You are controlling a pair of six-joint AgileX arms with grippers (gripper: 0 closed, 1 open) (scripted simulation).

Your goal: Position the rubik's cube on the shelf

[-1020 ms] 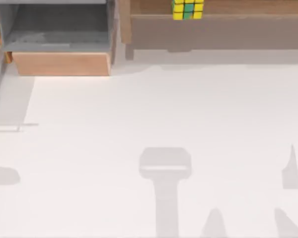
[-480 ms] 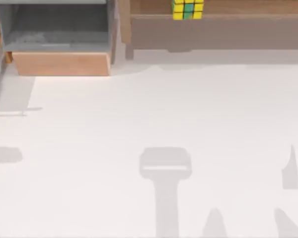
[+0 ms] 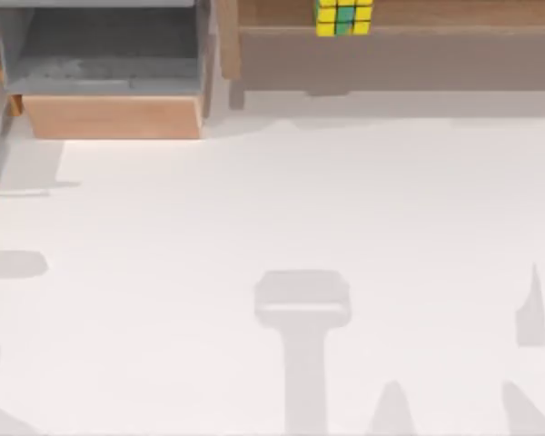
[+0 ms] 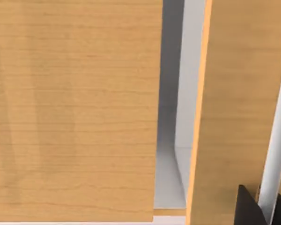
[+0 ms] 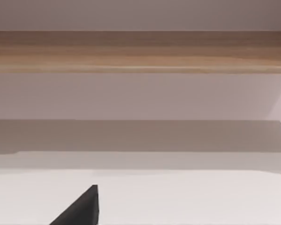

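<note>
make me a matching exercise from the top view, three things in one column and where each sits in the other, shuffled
Things:
1. small yellow and green tiled rubik's cube
2. long brown wooden shelf
3. grey-interior box with a light wood front

Places:
A. top left of the view
B. along the top edge, centre to right
C. on the shelf's top board

Pairs: 1-C, 2-B, 3-A

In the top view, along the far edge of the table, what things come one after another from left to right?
Grey-interior box with light wood front → wooden side post → rubik's cube, sitting on the shelf.
</note>
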